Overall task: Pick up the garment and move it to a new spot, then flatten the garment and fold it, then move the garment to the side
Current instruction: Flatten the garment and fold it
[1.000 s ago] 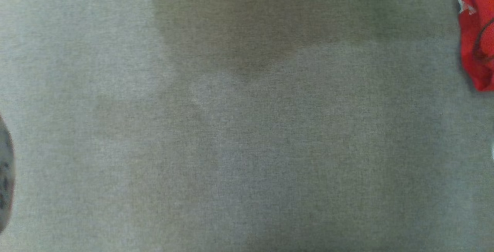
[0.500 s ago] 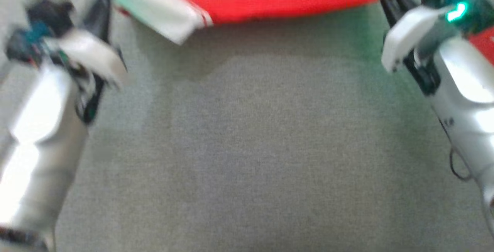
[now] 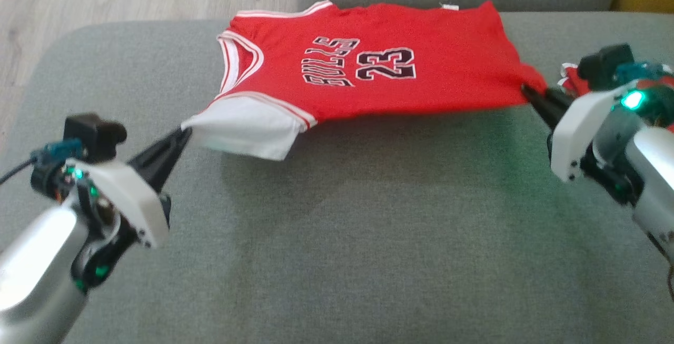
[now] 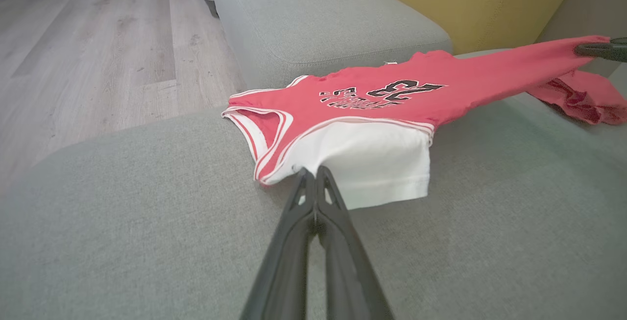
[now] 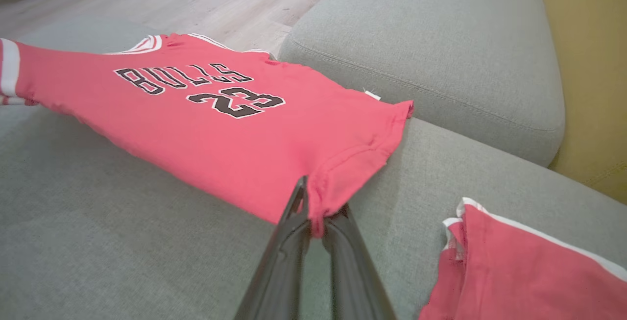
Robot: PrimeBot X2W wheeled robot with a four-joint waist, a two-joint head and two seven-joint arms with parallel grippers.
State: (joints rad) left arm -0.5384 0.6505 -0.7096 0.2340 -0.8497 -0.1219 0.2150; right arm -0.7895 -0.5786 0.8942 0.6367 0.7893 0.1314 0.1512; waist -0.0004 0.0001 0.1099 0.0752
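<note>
2nd red garment, perhaps shorts, beside right pincer; cushion behind jersey.

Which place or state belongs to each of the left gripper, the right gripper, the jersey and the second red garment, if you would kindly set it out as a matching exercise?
Column one:
1. left gripper
2. right gripper
3. jersey
4. second red garment

Column two:
A. lying crumpled on the sofa seat, close to the right gripper
B. shut on the red hem corner
C. shut on the white sleeve
D. stretched out between both grippers, number 23 facing up

Pairs: 1-C, 2-B, 3-D, 4-A.
</note>
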